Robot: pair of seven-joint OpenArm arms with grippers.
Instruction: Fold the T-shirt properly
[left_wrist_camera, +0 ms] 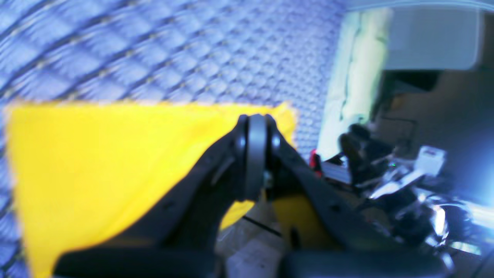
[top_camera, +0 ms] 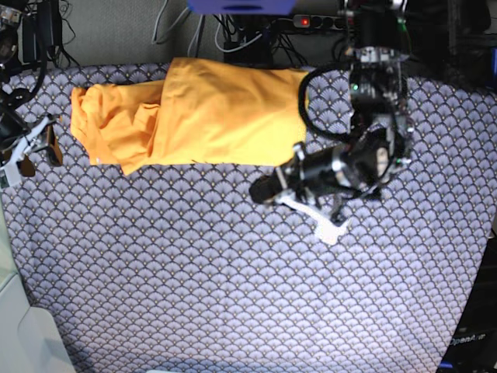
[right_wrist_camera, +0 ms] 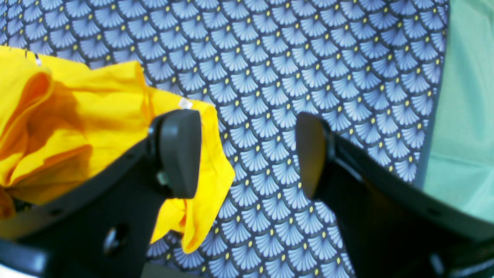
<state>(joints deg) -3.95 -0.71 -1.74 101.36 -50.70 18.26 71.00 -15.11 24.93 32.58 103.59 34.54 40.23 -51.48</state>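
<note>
The yellow-orange T-shirt [top_camera: 210, 116] lies partly folded across the far side of the table, with its bunched sleeve end at the left [top_camera: 101, 124]. My left gripper [top_camera: 262, 189] hovers just off the shirt's near right edge. In the blurred left wrist view it [left_wrist_camera: 256, 120] is shut, with no cloth visible between its tips and the T-shirt [left_wrist_camera: 96, 162] behind it. My right gripper [right_wrist_camera: 247, 154] is open beside the crumpled sleeve of the T-shirt [right_wrist_camera: 77, 116]. One of its fingers [right_wrist_camera: 179, 152] overlaps the cloth's edge, and both that edge and table cover show between its jaws. In the base view the right gripper [top_camera: 37, 151] stands left of the shirt.
The blue-grey scallop-patterned table cover [top_camera: 233, 280] spans the table. Cables and a power strip [top_camera: 311, 22] run along the far edge. A white object [top_camera: 31, 342] sits at the near left corner. A pale green surface [right_wrist_camera: 467, 116] borders the cover near my right gripper.
</note>
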